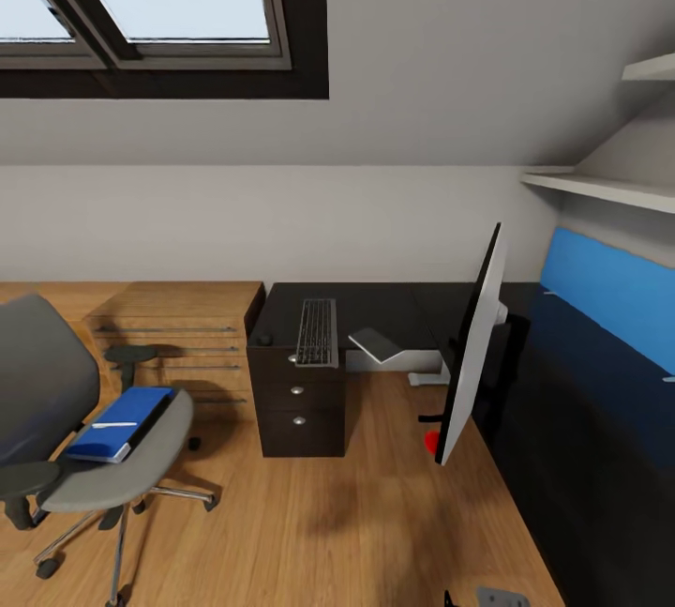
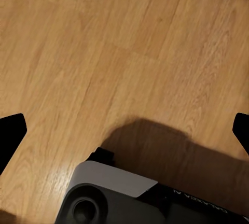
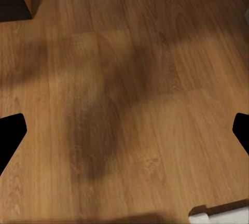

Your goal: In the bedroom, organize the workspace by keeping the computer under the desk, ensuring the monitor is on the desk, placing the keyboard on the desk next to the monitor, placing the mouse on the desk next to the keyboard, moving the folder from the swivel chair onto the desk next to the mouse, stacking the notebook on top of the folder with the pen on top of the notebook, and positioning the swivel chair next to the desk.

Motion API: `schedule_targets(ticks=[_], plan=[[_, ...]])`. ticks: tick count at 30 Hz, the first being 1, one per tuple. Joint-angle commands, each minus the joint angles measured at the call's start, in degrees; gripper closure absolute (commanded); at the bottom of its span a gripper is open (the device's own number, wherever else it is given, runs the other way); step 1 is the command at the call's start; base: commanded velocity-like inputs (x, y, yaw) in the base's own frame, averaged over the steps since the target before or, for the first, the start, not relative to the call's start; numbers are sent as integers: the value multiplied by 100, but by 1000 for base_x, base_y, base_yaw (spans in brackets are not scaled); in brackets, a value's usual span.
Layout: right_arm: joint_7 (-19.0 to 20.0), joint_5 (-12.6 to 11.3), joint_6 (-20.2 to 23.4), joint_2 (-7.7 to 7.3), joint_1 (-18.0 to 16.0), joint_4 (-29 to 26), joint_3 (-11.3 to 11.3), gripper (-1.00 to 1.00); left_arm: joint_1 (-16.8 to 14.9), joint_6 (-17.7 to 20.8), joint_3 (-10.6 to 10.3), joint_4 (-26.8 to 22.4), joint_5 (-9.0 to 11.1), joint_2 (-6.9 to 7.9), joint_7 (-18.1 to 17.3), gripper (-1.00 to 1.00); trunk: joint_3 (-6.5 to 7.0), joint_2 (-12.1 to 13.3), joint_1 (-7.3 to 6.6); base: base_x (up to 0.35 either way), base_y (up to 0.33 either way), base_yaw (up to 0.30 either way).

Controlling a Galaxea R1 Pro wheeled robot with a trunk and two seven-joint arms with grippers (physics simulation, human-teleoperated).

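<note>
Head view: I see the keyboard (image 1: 317, 332) on the desk (image 1: 394, 311) at its near-left corner, the monitor (image 1: 472, 344) edge-on by the inner corner, base hidden; the folder (image 1: 122, 422) is on the swivel chair (image 1: 112, 457) seat, not moved yet. Left wrist: fingers (image 2: 10, 136) wide apart over the wood floor (image 2: 129, 53), holding nothing. Right wrist: fingers (image 3: 10, 133) also apart, empty, so most of the task is left

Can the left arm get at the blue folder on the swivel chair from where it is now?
Probably not yet. The blue folder lies on the swivel chair seat, apart across bare floor, and the left gripper hangs open over floorboards by the robot's base. Nothing blocks the way; the robot likely needs to come closer.
</note>
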Motion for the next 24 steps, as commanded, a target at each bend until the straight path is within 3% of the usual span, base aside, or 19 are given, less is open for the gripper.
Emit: schedule_targets(ticks=[1,13,15,16,20,24], plan=[[-30,-36,-13,-5,-3,0,47,-100,0,24,-10,-15,26,1,37,-100,12,37,-22,0,0,0],[-31,-41,-36,5,0,1,55,-100,0,24,-10,53,19,-6,37,-100,227,518,-285,0,0,0],[-31,-40,-144,3,1,-8,54,-100,0,24,-10,54,19,-6,34,-100,227,518,-285,0,0,0],[-38,-46,-1036,56,5,-22,57,-100,0,24,-10,55,19,-7,37,-100,227,518,-285,0,0,0],[-171,-41,-1164,109,5,-241,53,-100,0,24,-10,55,19,-6,37,-100,227,518,-285,0,0,0],[-620,-33,-1169,108,5,-1004,41,-100,0,24,-10,55,26,1,37,-100,227,518,-285,0,0,0]])
